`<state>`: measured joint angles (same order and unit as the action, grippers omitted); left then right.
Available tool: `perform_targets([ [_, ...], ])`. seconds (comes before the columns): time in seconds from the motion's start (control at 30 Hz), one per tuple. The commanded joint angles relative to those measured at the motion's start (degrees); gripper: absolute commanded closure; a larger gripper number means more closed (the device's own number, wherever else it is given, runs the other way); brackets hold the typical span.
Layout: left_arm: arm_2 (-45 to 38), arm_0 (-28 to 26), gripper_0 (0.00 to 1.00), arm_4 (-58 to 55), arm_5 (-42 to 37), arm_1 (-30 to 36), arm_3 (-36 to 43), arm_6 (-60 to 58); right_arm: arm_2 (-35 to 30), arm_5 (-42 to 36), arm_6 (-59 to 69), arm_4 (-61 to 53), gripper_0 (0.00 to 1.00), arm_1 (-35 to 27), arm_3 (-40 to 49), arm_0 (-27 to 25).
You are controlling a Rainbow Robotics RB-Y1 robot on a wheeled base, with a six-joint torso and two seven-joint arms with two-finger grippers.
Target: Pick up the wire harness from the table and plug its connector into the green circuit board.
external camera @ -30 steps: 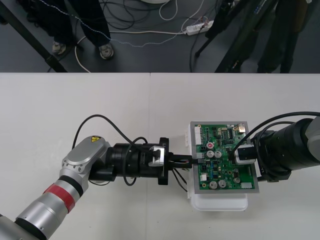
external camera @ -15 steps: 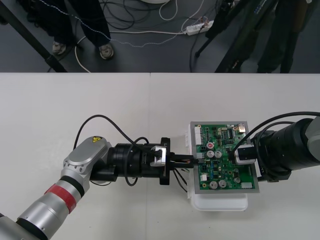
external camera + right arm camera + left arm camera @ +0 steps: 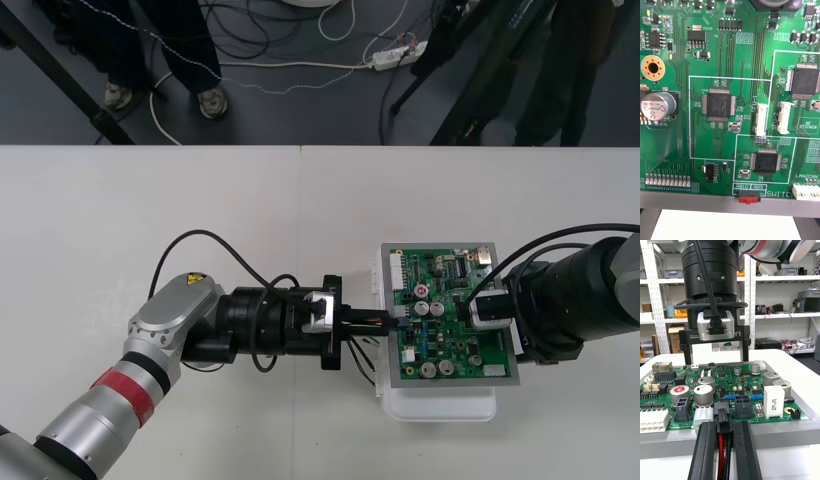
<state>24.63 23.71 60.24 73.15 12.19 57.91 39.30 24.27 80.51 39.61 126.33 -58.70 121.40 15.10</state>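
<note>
L gripper (image 3: 720,424), jaws clenched on the harness (image 3: 721,450) by its black plug (image 3: 723,419), plug tip at green board (image 3: 440,350) edge just ahead, limp wires (image 3: 719,465) trailing between jaws; R gripper (image 3: 717,359) jaws spread opposite; likely light, fragile: grip plug body.

Left gripper (image 3: 388,322) has crept slightly further toward green circuit board (image 3: 455,335) (small shift, same straight line). Wrist flange and elbow joint with yellow label (image 3: 188,279) followed same way. Plug (image 3: 723,419), pinched between fingers (image 3: 707,450), now reaches over board's left edge; a second ago its tip was already over it.
</note>
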Motion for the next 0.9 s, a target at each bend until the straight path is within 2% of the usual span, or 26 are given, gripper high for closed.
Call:
perform_targets([
  [0.03, 2.3, 0.0, 1.00, 0.0, -1.9, -4.6, 1.1, -0.6, 0.5, 0.0, 2.2, -0.3, 0.00, 0.9, 1.9, -0.2],
  [0.73, 2.4, -0.1, 1.00, 0.1, -1.9, -4.6, 1.1, -0.9, 0.5, 0.0, 2.6, 0.1, 0.00, 0.9, 1.9, -0.1],
  [0.77, 2.4, -0.1, 0.97, 0.1, -1.9, -4.6, 1.1, -0.9, 0.4, 0.0, 2.6, 0.1, 0.00, 0.9, 2.0, -0.1],
  [0.83, 2.4, -0.1, 0.63, -0.1, -1.9, -4.6, 1.1, -0.9, 0.5, 0.0, 2.6, 0.1, 0.00, 0.8, 1.9, -0.1],
  [0.9, 2.4, -0.1, 0.49, -0.5, -1.9, -4.4, 1.1, -1.1, 0.4, 0.1, 2.6, 0.1, 0.00, 0.9, 1.9, -0.2],
])
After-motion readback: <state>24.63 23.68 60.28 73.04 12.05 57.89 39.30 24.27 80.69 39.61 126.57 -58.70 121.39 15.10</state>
